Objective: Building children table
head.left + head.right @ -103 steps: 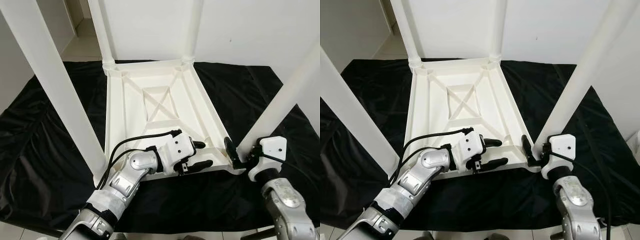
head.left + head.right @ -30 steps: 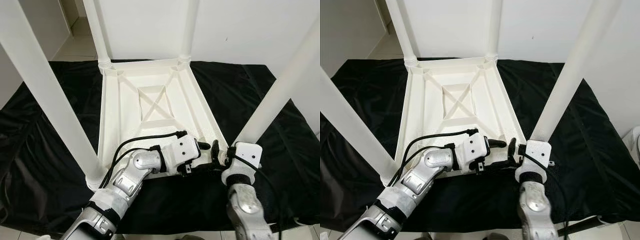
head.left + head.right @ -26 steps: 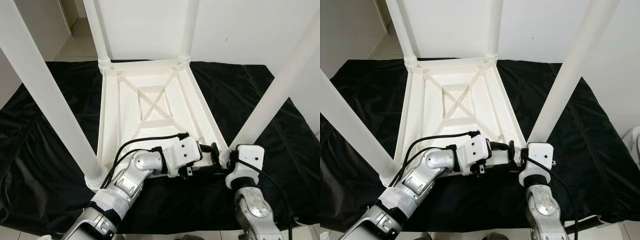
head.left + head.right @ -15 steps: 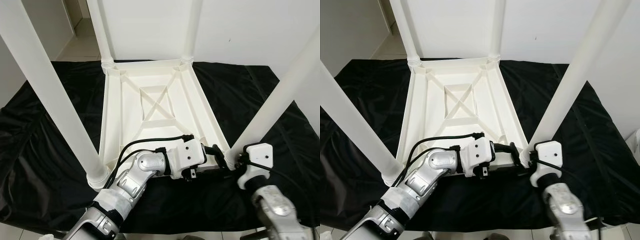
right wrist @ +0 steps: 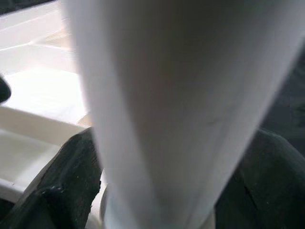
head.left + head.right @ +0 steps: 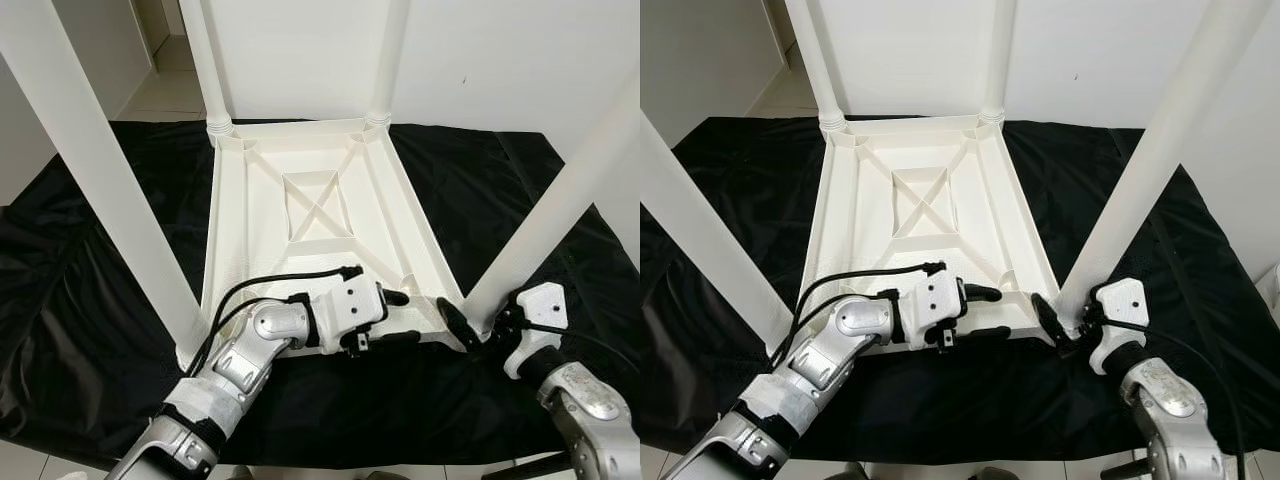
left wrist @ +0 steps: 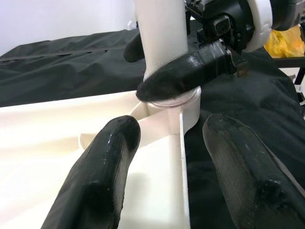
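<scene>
Legs point up all round me, because the white table (image 6: 320, 225) lies upside down on the black cloth (image 6: 90, 300) with its ribbed underside facing me and all four posts standing in their corner sockets. What matters is the near right leg (image 6: 560, 205): its long axis runs almost straight up from the socket at the near right corner, leaning a little outward to my right as I see it. My right gripper (image 6: 470, 325) is far the nearer of the two and is at the very foot of that leg, with one black finger on each side of the post just above the socket; in the right wrist view the post passes between the two fingers (image 5: 66, 186), though I cannot tell whether they are closed on it or how firmly, if at all, they press. My left gripper (image 6: 395, 318) sits at the near edge of the table, a short way to the left of that corner, with its fingers spread, one above the rim and one in front of it, not gripping anything that I can see. From the left wrist view the socket lies straight ahead of those spread fingers (image 7: 102, 176). I judge that any seating or twisting of the leg must act along or around that upright axis, with my left side steadying the frame.
</scene>
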Controlling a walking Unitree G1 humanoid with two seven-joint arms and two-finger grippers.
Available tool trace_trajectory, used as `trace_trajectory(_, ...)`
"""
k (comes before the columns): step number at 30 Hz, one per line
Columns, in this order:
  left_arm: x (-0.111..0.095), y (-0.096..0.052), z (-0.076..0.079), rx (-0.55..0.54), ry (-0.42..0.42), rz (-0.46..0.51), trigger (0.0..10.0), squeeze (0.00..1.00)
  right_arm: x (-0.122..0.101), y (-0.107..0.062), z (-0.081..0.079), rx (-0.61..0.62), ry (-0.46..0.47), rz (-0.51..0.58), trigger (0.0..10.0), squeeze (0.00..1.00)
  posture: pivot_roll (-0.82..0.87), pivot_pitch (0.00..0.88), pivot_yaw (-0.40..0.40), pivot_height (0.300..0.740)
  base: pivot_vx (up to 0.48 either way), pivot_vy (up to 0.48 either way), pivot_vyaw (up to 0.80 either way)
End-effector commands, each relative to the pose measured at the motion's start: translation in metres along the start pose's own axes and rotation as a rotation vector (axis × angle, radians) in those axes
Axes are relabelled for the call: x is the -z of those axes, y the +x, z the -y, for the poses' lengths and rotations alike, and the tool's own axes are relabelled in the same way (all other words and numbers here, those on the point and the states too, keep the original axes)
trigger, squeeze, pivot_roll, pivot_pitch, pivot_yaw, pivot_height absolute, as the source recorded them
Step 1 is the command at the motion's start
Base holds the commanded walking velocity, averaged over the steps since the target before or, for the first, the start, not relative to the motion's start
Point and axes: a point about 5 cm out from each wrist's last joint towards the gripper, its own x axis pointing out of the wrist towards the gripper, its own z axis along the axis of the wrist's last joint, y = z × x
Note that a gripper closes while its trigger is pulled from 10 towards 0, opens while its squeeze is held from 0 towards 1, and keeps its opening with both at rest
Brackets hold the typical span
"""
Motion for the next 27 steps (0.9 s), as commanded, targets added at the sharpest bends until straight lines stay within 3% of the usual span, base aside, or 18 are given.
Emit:
trace_trajectory(1,0.000,-0.002,0.005,0.083,-0.012,-0.006,10.0,0.00,-0.001,-0.001,0.004,-0.022,0.007,0.006,10.0,0.00,-0.08,0.000,0.012,0.740,0.000,0.000,0.00)
trace_trajectory(4,0.001,-0.002,0.005,0.092,-0.063,-0.022,10.0,0.00,-0.003,0.003,0.006,-0.070,-0.004,0.010,9.2,0.00,-0.08,0.000,0.014,0.740,0.000,0.000,0.00)
trace_trajectory(5,0.001,-0.002,0.005,0.091,-0.069,-0.022,10.0,0.00,-0.004,0.005,0.006,-0.085,-0.013,0.014,3.6,0.00,-0.07,0.000,0.012,0.740,0.000,0.000,0.00)
trace_trajectory(7,0.000,-0.001,0.005,0.087,-0.064,-0.021,10.0,0.00,-0.005,0.008,0.007,-0.091,-0.021,0.018,3.6,0.00,-0.07,0.000,0.012,0.740,0.000,0.000,0.00)
trace_trajectory(8,-0.001,0.000,0.004,0.079,-0.063,-0.023,10.0,0.00,-0.006,0.010,0.007,-0.100,-0.025,0.020,0.6,0.00,-0.08,0.000,0.008,0.740,0.000,0.000,0.00)
trace_trajectory(9,-0.001,0.001,0.003,0.073,-0.065,-0.024,10.0,0.00,-0.006,0.011,0.007,-0.107,-0.027,0.020,0.6,0.00,-0.08,0.000,0.008,0.740,0.000,0.000,0.00)
trace_trajectory(10,-0.002,0.002,0.002,0.066,-0.076,-0.022,10.0,0.00,-0.007,0.012,0.007,-0.114,-0.027,0.021,0.0,0.00,-0.08,0.000,0.010,0.740,0.000,0.000,0.00)
trace_trajectory(17,-0.006,0.009,0.000,0.060,-0.079,-0.007,10.0,0.00,-0.006,0.013,0.003,-0.129,-0.021,0.024,0.0,0.00,-0.09,0.000,0.006,0.740,0.000,0.000,0.00)
trace_trajectory(18,-0.007,0.010,-0.001,0.057,-0.075,-0.004,10.0,0.00,-0.004,0.012,0.003,-0.123,-0.018,0.019,2.2,0.00,-0.09,0.000,0.005,0.740,0.000,0.000,0.00)
trace_trajectory(19,-0.008,0.010,-0.001,0.056,-0.075,-0.004,10.0,0.00,-0.002,0.012,0.002,-0.117,-0.014,0.014,10.0,0.00,-0.09,0.000,0.005,0.740,0.000,0.000,0.00)
trace_trajectory(26,-0.013,0.012,-0.001,0.033,-0.050,0.033,10.0,0.00,0.001,0.014,-0.005,-0.030,0.029,0.036,10.0,0.00,-0.08,0.000,0.000,0.740,0.000,0.000,0.00)
trace_trajectory(27,-0.014,0.013,-0.001,0.016,-0.051,0.045,10.0,0.00,-0.001,0.016,-0.004,0.039,0.041,0.057,10.0,0.00,-0.09,0.000,0.004,0.740,0.000,0.000,0.00)
